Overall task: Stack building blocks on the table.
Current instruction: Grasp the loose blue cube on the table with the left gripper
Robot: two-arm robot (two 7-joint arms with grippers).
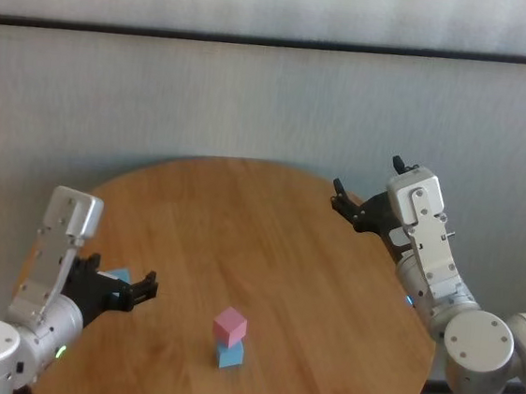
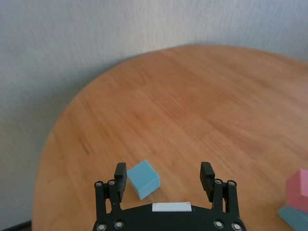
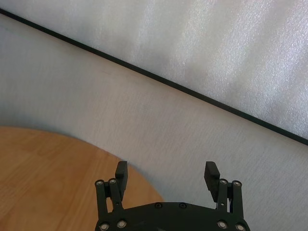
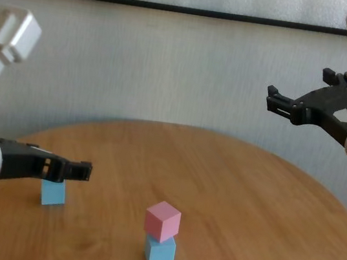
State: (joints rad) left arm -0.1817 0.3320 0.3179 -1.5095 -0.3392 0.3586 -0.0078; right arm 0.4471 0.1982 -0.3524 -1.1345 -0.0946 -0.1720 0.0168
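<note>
A bare test room: round wooden table [image 1: 329, 289] against plain grey wall [image 1: 254, 102].
</note>
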